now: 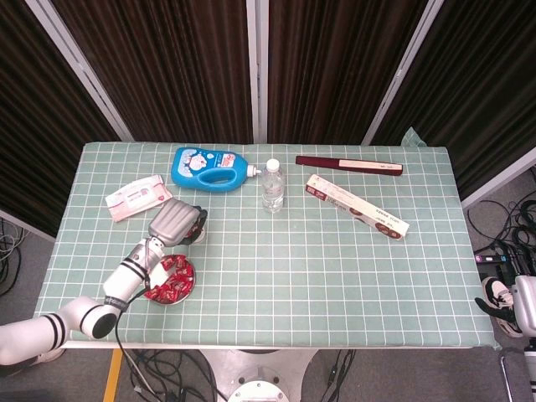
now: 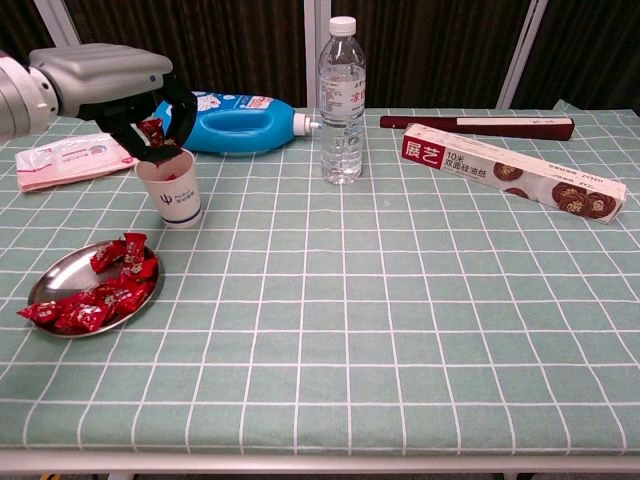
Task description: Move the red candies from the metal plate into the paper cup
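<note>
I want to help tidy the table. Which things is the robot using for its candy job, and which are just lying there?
For the job: red candies, metal plate, paper cup, left hand holding one candy.

Just lying about: blue bottle, water bottle, wipes pack, long box, dark red case.
</note>
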Available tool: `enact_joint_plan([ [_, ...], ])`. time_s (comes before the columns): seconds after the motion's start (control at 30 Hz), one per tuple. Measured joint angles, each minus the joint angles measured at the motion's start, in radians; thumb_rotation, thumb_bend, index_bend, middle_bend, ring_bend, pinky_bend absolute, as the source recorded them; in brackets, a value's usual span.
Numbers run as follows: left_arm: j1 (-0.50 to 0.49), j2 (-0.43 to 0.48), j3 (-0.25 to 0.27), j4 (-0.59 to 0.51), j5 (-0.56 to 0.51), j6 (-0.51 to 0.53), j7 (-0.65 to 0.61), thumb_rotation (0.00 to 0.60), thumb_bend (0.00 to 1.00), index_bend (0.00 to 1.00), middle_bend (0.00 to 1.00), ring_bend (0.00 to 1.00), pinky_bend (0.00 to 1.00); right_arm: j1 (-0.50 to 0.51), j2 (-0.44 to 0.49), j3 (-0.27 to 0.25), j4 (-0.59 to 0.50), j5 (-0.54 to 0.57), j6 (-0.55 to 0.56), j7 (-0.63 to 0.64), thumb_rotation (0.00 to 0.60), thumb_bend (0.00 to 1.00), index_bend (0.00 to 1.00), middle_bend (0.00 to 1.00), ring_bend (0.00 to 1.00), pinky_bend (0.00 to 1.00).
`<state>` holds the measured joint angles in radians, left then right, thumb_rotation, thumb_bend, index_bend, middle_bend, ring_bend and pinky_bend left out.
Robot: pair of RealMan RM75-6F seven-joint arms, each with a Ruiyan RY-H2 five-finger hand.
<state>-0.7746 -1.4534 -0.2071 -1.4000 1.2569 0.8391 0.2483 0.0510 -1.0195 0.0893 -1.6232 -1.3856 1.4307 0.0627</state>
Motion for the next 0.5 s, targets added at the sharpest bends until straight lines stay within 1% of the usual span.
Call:
enact_joint_plan([
  [0.3, -0.023, -0.034, -0.005, 0.073, -0.039, -0.045, -0.113, 0.600, 0.40, 0.63, 0.70, 0.90, 1.00, 0.004, -0.001, 0.002, -0.003, 0.001, -0.007, -0.008, 0.600, 0.03, 0.00, 0.12, 0.00, 0.32],
  [0.5, -0.038, -0.036, 0.006, 0.103, -0.045, -0.060, -0.116, 0.600, 0.40, 0.62, 0.69, 0.90, 1.00, 0.003, 0.000, 0.003, -0.009, 0.005, -0.007, -0.013, 0.600, 0.03, 0.00, 0.12, 0.00, 0.32],
])
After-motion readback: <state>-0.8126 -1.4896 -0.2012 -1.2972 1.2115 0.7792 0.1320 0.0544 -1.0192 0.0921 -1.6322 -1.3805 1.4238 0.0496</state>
